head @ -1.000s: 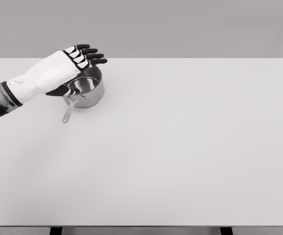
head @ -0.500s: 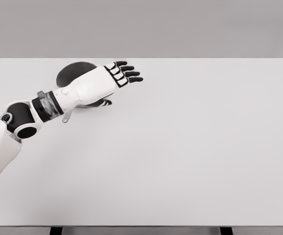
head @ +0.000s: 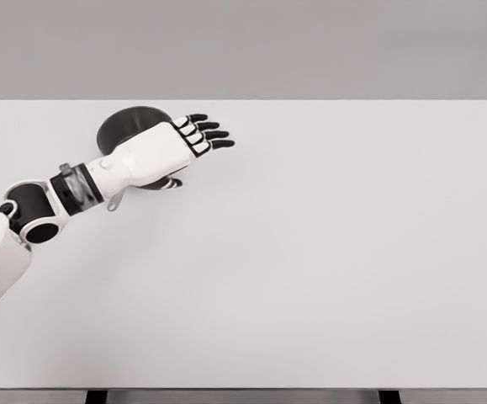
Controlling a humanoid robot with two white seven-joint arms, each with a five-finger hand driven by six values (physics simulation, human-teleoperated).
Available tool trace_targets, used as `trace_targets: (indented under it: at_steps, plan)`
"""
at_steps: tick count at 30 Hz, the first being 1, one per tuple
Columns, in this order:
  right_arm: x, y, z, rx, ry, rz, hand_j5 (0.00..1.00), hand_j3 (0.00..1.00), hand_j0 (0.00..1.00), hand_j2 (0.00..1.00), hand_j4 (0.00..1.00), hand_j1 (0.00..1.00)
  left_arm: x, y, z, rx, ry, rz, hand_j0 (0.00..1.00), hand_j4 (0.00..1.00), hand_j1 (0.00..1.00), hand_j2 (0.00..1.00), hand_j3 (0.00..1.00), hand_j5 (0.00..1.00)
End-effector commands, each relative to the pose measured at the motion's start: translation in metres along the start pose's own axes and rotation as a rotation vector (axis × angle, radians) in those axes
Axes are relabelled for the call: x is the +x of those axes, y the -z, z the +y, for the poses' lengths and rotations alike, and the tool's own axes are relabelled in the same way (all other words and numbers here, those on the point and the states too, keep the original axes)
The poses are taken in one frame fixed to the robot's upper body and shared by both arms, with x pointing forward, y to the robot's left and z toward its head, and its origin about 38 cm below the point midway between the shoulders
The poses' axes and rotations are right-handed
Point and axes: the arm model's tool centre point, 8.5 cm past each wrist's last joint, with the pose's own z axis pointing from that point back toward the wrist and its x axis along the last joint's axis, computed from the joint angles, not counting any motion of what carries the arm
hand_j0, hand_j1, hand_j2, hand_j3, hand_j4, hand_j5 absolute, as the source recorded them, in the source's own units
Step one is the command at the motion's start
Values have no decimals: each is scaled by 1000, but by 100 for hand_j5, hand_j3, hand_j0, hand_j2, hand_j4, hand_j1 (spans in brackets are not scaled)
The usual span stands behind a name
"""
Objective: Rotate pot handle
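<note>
White table [head: 327,252] | left hand [head: 172,147] flat, fingers [head: 214,135] spread, gripping nothing, over steel pot [head: 125,126] at far left | hand had drawn slightly back leftward | handle [head: 115,202] pointing near-left

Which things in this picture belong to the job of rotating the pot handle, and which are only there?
Belong to the job:
- pot, mostly hidden behind the arm
- pot handle, only its tip showing below the forearm
- left robot hand, fingers spread, over the pot's right side

Only there:
- table
</note>
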Motion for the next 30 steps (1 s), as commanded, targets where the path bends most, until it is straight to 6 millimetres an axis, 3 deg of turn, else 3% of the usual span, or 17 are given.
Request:
trace_targets:
  at_steps: [1, 7, 10, 20, 30]
  plan:
    - [0, 0, 0, 0, 1, 0, 100, 100, 100, 100, 100, 100, -1, -2, 0, 13, -5, 4, 100, 100, 100, 100, 100, 100]
    - [0, 0, 0, 0, 1, 0, 100, 100, 100, 100, 100, 100, 2, -5, -11, -4, -26, 9, 100, 100, 100, 100, 100, 100]
    - [0, 0, 0, 0, 1, 0, 100, 100, 100, 100, 100, 100, -7, -11, -21, -26, -45, 40, 100, 100, 100, 100, 100, 100]
    - [0, 0, 0, 0, 1, 0, 100, 100, 100, 100, 100, 100, -22, -24, -18, -28, -39, 86, 100, 100, 100, 100, 100, 100]
    - [0, 0, 0, 0, 1, 0, 100, 100, 100, 100, 100, 100, -24, -29, -23, -41, -45, 97, 100, 100, 100, 100, 100, 100]
